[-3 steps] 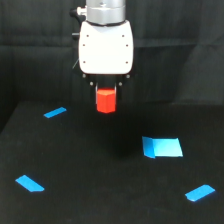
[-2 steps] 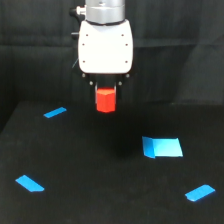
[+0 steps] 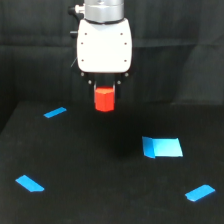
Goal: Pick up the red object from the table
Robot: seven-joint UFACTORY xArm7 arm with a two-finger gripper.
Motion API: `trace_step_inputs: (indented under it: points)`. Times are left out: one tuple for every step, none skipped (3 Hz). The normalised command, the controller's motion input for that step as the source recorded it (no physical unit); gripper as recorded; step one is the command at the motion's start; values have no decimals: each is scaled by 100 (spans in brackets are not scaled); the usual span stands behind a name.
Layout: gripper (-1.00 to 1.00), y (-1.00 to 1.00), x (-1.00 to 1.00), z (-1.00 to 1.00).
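Red block (image 3: 104,99) hangs clamped between the gripper's (image 3: 104,95) fingers, lifted clear above the black table (image 3: 100,175). Blue tape strips lie scattered below, with a blue rectangle (image 3: 162,147) toward the exterior view's right.

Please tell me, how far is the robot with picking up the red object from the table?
Done: the gripper is shut on the red object, which hangs clear above the table, with the blue tape pieces lying below it. In hand: holding it raised. Left: nothing visible; the pick-up looks complete.
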Motion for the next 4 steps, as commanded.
trace_step_inputs:
  points:
    - [-100,-11,-2,0]
    - [-100,-1,-9,0]
    - [-100,-9,3,7]
    - [-98,-2,4,-9]
